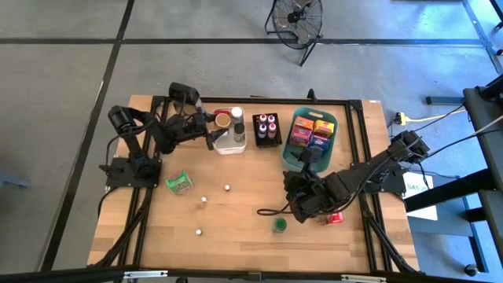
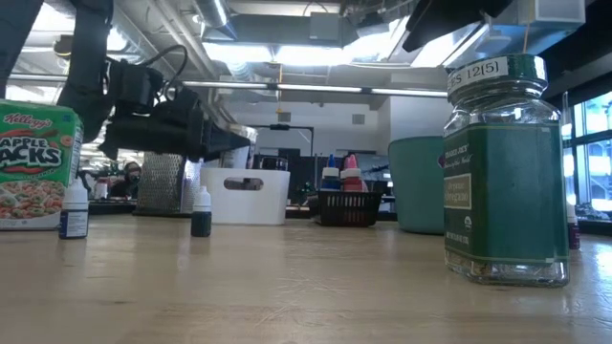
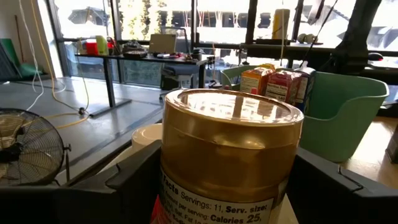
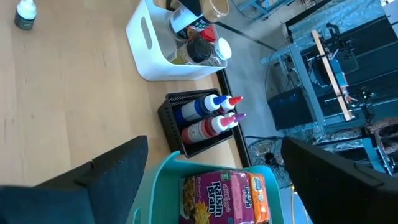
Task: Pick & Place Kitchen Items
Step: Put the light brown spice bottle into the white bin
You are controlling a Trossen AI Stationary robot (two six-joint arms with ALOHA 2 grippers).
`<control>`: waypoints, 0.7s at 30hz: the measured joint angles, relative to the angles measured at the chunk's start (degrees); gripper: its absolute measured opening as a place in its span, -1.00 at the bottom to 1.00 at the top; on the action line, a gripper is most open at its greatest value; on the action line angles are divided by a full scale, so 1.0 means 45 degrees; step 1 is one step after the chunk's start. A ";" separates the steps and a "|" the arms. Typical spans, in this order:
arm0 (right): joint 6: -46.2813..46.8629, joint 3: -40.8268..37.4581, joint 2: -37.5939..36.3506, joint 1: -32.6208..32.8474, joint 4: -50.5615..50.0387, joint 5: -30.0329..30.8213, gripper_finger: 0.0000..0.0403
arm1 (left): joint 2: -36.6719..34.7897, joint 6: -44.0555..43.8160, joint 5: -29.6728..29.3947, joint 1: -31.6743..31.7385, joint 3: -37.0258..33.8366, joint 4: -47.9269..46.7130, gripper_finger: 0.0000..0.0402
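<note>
A can with a gold lid (image 3: 231, 112) fills the gap between the fingers of my left gripper (image 3: 230, 186). That gripper reaches level over the white bin (image 1: 229, 143) at the table's far side, and the same can (image 1: 223, 120) shows at the bin's far left. My right gripper (image 1: 305, 174) hovers open by the near end of the teal basket (image 1: 292, 161), nothing between its fingers (image 4: 99, 186). A green cereal box (image 1: 179, 183), three small dropper bottles (image 1: 203, 200), a green spice jar (image 1: 279, 225) and a red item (image 1: 334, 218) lie loose on the table. My left gripper pinches the can's round wall (image 3: 180, 186) between its two fingers, one on each side, a little below the lid. The fingers come in level from the table's left. The can stands upright in the hold; whether its bottom rests in the bin is hidden.
The bin also holds other jars (image 4: 208, 50). A black tray (image 1: 267, 128) of squeeze bottles stands between bin and basket. The basket holds cereal boxes (image 1: 312, 132). In the low view the spice jar (image 2: 504, 172) stands close by. A fan (image 1: 297, 20) is beyond the far edge.
</note>
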 joint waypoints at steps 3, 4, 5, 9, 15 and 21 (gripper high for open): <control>-0.0027 0.0000 0.0000 -0.0031 0.0003 -0.0211 0.83 | 0.0161 0.0055 0.0089 -0.0005 0.0029 0.0001 0.39; -0.0028 0.0000 0.0000 -0.0031 0.0009 -0.0207 0.83 | 0.0226 0.0060 0.0090 -0.0005 0.0029 -0.0009 0.39; -0.0035 0.0000 0.0000 -0.0031 0.0018 -0.0207 0.83 | 0.0288 0.0063 0.0085 -0.0005 0.0029 -0.0005 0.39; -0.0053 0.0000 0.0000 -0.0031 0.0022 -0.0207 0.83 | 0.0437 0.0157 0.0085 -0.0005 0.0029 -0.0009 0.39; -0.0129 0.0000 0.0000 -0.0026 0.0015 -0.0212 0.83 | 0.0437 0.0157 0.0107 -0.0005 -0.0012 -0.0010 0.39; -0.0129 0.0000 0.0000 -0.0031 -0.0002 -0.0222 0.83 | 0.0437 0.0022 0.0119 -0.0005 -0.0015 -0.0013 0.39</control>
